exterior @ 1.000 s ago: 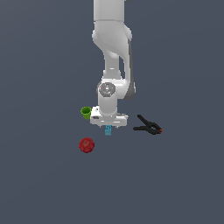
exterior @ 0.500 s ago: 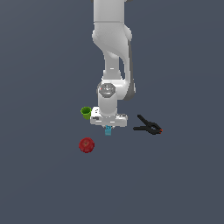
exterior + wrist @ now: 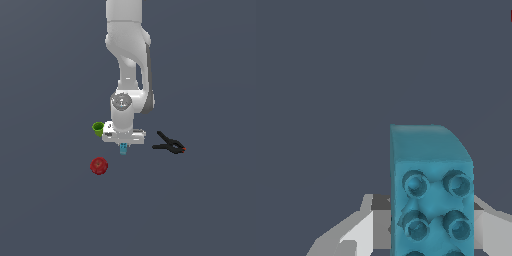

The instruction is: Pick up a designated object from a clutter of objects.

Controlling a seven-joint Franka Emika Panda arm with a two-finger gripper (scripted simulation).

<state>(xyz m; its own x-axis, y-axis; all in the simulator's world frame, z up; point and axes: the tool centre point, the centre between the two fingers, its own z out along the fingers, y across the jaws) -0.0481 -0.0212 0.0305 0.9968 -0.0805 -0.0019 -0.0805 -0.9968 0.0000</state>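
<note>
Flat dark grey-blue counter (image 3: 55,210) all round, no walls or edges in sight. My pincer (image 3: 123,148) points straight down under the white wrist, w/ the cyan brick (image 3: 123,149) sitting right between the fingers. From the wrist view the brick (image 3: 431,190) fills the space by the fingers (image 3: 358,227), studs facing the cam, its long axis running across the line between the fingers, i.e. roughly vertical in the exterior view. So I read the pincer as clamped on the brick, fingers against its sides, though actual contact on the far side is hidden.

Can't tell for sure whether the brick is clear of the counter; it hangs at the fingertips and looks just off the surface.

Moving outward: green cup (image 3: 98,128) just beside the wrist on the exterior view's left, black spring clamp (image 3: 170,145) w/ orange tip near on the exterior view's right, red round fruit (image 3: 99,165) further out, toward the viewer and to the exterior view's left. None touch the brick.

My judgement: grasp looks made, so what's left is a straight lift. Brick is directly under the hand, so no sideways correction needed.
</note>
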